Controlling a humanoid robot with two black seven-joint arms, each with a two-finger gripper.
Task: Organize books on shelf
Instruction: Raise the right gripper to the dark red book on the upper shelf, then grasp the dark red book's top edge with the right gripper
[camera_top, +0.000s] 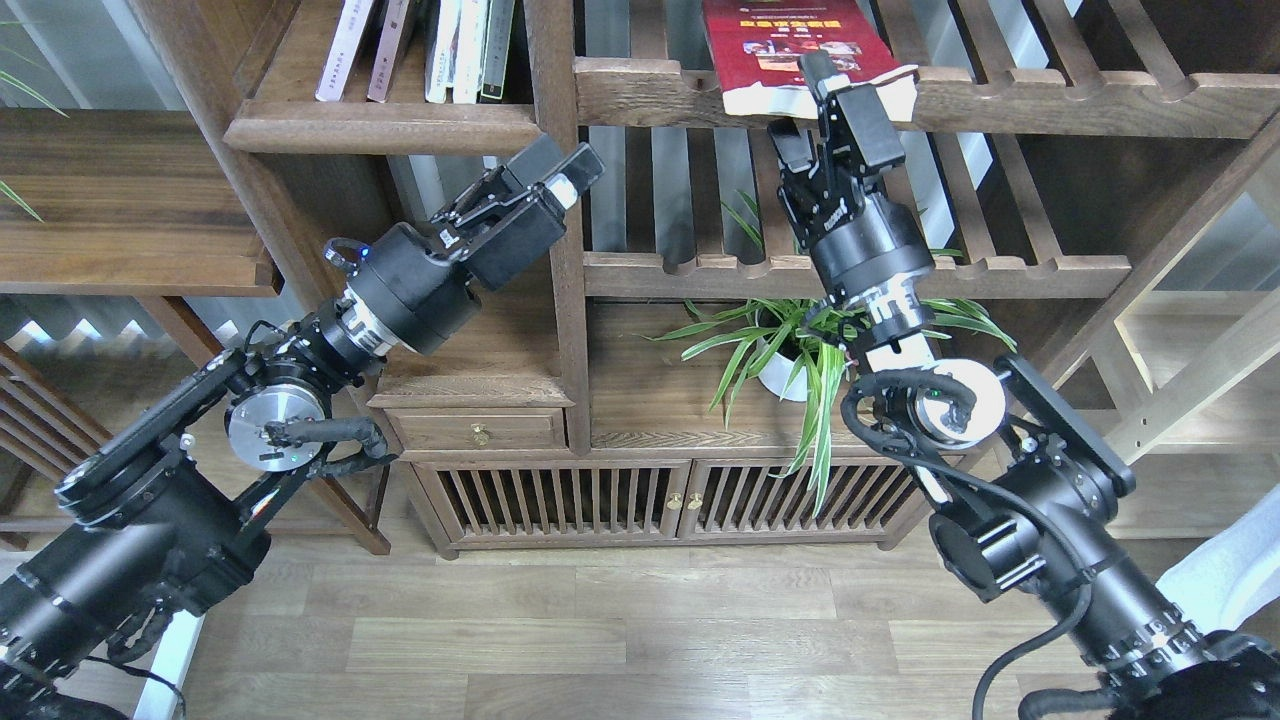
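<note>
Books stood upright (420, 45) on the shelf (380, 125), a solid dark-brown board at the upper left of the bookcase, grouped toward its right end with their lower ends set back from the rounded front edge. Two slim ones, pale and mauve, leaned slightly at the left of the group; beside them stood several more with white and dark spines. One red book (775, 45) with a yellow title band and small photos lay flat on the slatted rack (1050, 100) to the right of the upright post, its pale page edge overhanging the scalloped front rail.

The right gripper (805, 100) reached up to that overhanging edge. Its fingers were apart, one (820, 72) in front of the book's lower edge and the other (785, 150) below the rail; I could not tell whether either touched the book. The left gripper (560, 180) hung below the shelf, just beside the post, with its fingers drawn together on nothing. A potted spider plant (790, 350) stood on the lower cabinet top, partly behind the right arm.
</note>
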